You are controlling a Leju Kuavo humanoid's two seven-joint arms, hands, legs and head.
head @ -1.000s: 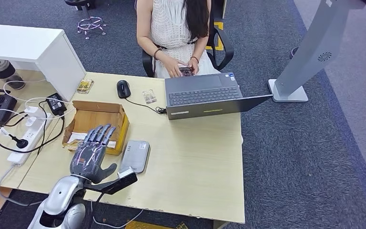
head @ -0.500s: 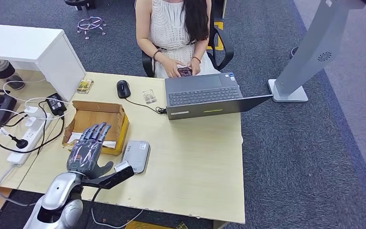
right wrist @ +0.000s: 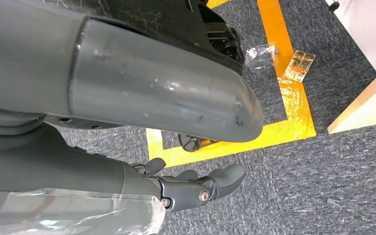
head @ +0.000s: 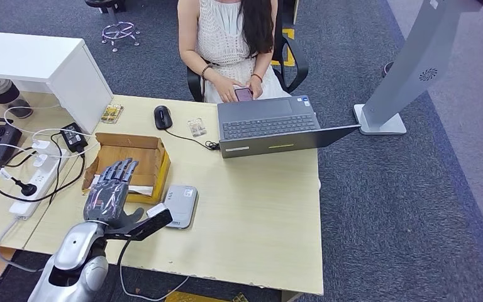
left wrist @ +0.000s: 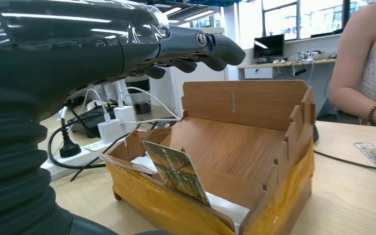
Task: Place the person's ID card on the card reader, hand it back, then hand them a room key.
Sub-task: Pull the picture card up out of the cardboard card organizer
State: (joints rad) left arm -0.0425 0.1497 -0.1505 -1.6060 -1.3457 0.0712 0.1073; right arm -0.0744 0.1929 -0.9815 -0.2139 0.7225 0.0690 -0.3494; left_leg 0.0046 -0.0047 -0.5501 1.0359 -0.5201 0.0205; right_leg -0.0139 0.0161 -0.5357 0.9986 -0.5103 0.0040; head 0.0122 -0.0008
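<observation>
Head view: left hand (head: 108, 189), fingers spread and empty, over the near edge of the box (head: 139, 151); card reader (head: 179, 205) bare; key handover apparently pending.

No text, brand or number can be read anywhere. The card (left wrist: 176, 171) standing in the cardboard box (left wrist: 254, 147) carries print too blurred to make out, and the small packets (head: 196, 127) near the counter's (head: 258, 207) far edge, like the stickers on the laptop (head: 270, 129), are too small to read.
</observation>
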